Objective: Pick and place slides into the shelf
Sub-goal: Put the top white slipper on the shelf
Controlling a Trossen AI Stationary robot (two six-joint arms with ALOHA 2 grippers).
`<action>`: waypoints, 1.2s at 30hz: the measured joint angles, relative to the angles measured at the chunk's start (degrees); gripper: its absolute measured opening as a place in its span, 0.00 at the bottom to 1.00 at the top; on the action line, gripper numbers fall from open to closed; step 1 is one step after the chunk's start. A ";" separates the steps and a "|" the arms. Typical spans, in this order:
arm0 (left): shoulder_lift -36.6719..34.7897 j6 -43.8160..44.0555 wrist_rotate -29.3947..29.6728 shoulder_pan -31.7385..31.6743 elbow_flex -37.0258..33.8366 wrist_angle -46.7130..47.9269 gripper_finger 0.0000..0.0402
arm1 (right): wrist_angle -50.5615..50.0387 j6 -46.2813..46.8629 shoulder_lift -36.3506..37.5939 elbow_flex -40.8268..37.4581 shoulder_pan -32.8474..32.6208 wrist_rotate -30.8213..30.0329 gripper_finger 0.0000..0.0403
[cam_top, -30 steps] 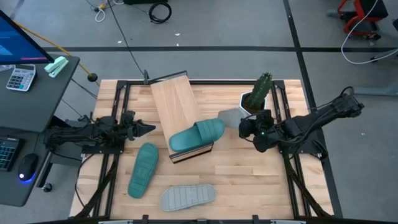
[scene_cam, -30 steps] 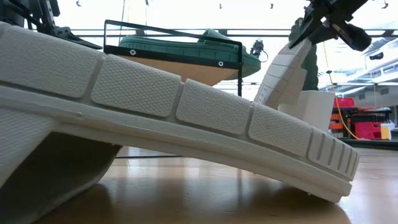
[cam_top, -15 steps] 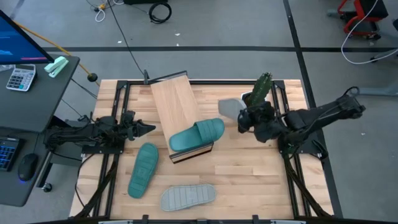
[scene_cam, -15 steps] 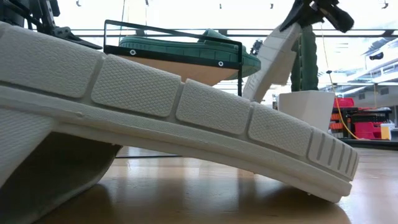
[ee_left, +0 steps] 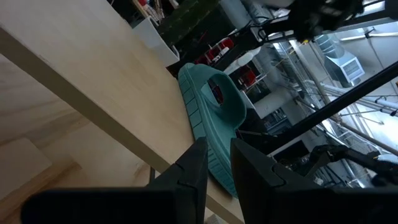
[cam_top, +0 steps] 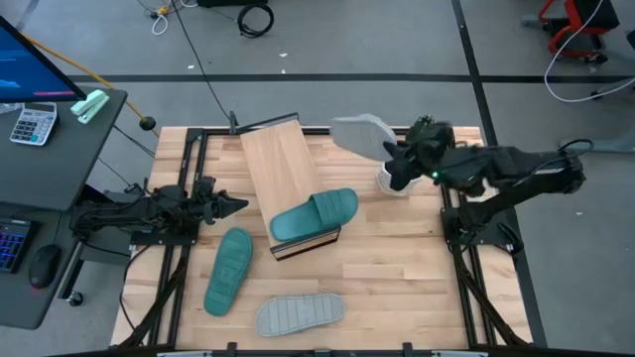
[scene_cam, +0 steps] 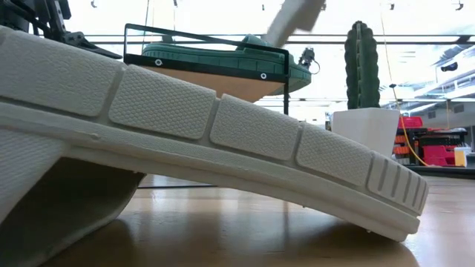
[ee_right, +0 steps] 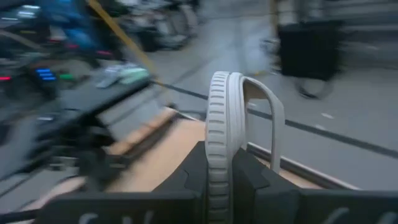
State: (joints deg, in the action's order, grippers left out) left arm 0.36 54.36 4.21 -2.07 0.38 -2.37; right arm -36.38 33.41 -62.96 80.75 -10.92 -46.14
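Note:
My right gripper [cam_top: 390,159] is shut on a pale grey slide [cam_top: 360,131], held high over the table's far right part. One teal slide [cam_top: 315,214] lies sole-down on the near end of the light wood shelf [cam_top: 281,164]. Another teal slide [cam_top: 228,270] lies sole-up on the table left of it. A second grey slide [cam_top: 301,313] lies sole-up near the front edge, resting on its strap and its end [scene_cam: 397,222]. My left gripper [cam_top: 236,205] waits at the table's left, a narrow gap between its fingers, nothing in it. My right gripper pinches the grey slide's sole [ee_right: 218,146] between its two fingers, at one end of the slide. The fingers lie along the sole, which runs on edge away from them, strap [ee_right: 268,106] to one side. The slide is lifted clear, its free end [cam_top: 342,126] toward the far left.
A white pot [scene_cam: 364,130] with a tall green cactus [scene_cam: 361,63] stands at the table's far right, below my right arm. A black wire rail [scene_cam: 208,41] edges the shelf. Off the table's left stands a desk with a calculator [cam_top: 33,124].
My right gripper has risen with the grey slide, moved toward the table's far edge, and rolled about its own axis. The slide has gone from beside the pot to high above the table, its free end swinging toward the far left.

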 joint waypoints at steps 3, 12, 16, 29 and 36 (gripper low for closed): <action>0.00 -0.15 0.00 0.00 0.00 -0.02 0.20 | 2.57 -5.60 -0.09 4.26 1.16 6.94 0.10; 0.00 -0.13 0.13 -0.02 0.00 -4.47 0.20 | 5.22 -14.29 -2.19 14.30 7.04 33.45 0.10; -0.02 0.29 0.11 0.00 0.00 -10.40 0.20 | 5.37 -15.55 -4.76 17.93 9.93 43.69 0.10; -0.01 -2.39 0.10 0.00 0.85 -35.30 0.23 | 8.84 -15.71 -15.75 22.97 17.30 60.57 0.10; 0.00 -8.92 1.11 0.00 4.52 -35.45 0.32 | 16.89 -13.66 -20.19 22.97 18.00 66.27 0.10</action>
State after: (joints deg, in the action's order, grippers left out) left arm 0.36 45.44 5.32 -2.07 4.91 -37.83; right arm -19.49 19.75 -83.15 103.72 7.07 20.13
